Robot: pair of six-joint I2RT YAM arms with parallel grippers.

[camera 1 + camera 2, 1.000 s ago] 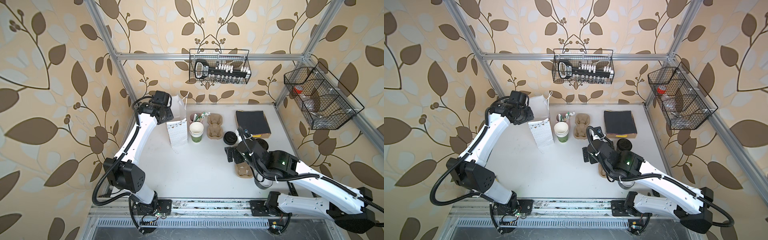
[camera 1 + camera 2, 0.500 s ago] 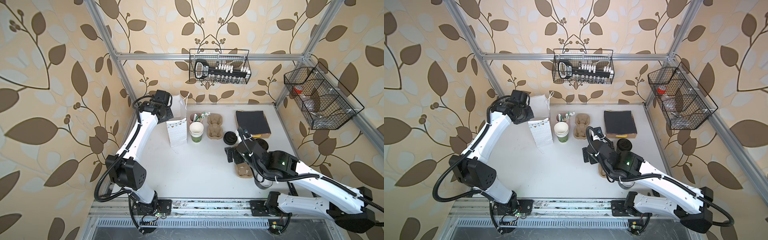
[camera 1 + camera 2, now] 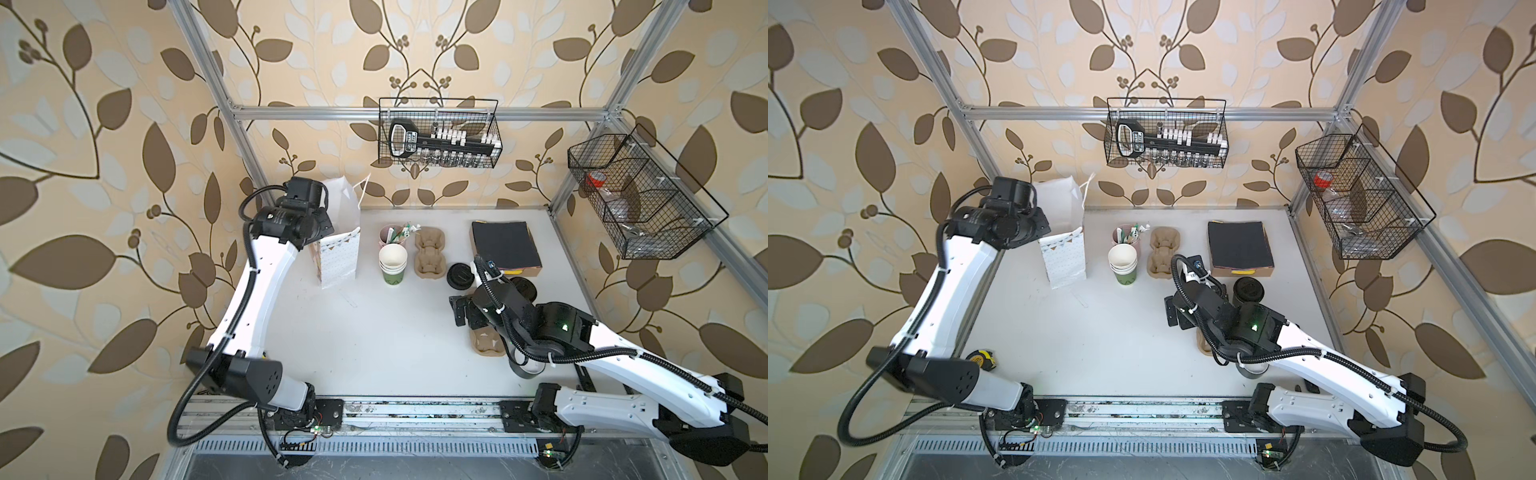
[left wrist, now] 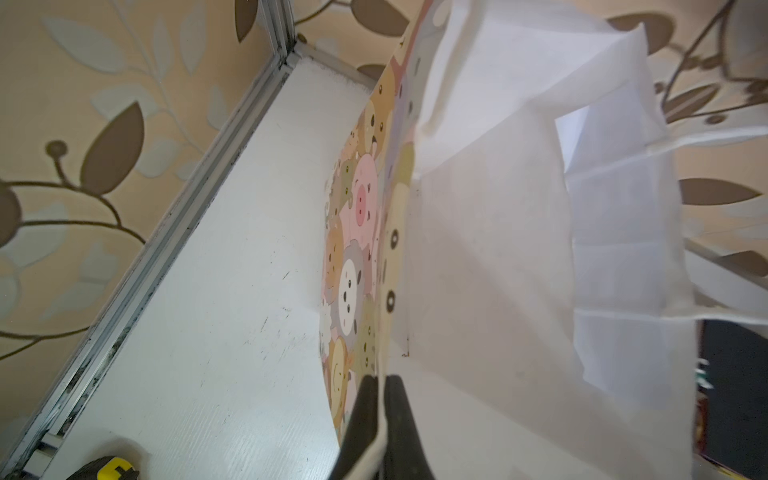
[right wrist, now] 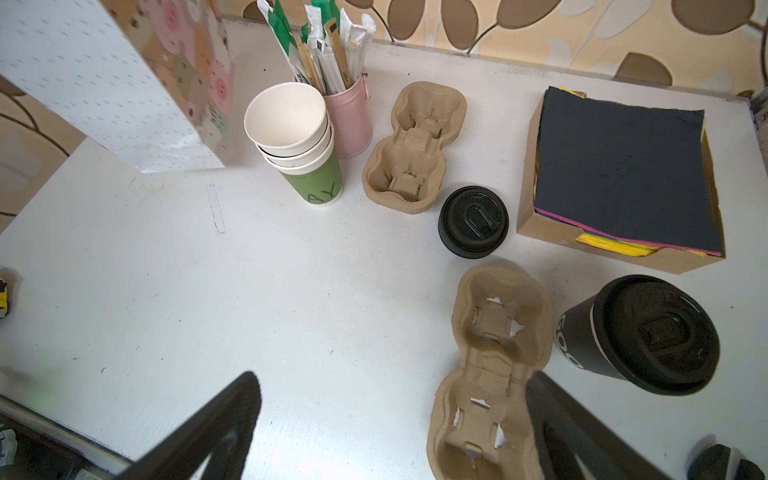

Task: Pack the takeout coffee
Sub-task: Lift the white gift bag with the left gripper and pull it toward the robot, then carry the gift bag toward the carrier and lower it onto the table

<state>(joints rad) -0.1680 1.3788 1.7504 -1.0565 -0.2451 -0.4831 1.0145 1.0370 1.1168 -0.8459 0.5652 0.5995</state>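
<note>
Packing barely begun. Coffee cup [image 5: 636, 332], lidded, stands upright on the bench [image 5: 291, 291] just beside the loose cup carrier [image 5: 494, 332], not in it. Right gripper [image 5: 392, 380] spread wide and empty over one end of the carrier. Left gripper [image 4: 381, 384] pinched on the rim of the paper bag [image 4: 498, 249], well apart from the carrier. Remaining, by judgement: cup into carrier, then bag.

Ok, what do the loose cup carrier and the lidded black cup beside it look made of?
Cup carrier: likely moulded paper pulp, matte tan, rough fibrous surface, torn-edged slits. Takeout coffee: probably paper wall, matte black with pale print; its lid looks like plastic, slight sheen, moulded ridges.
</note>
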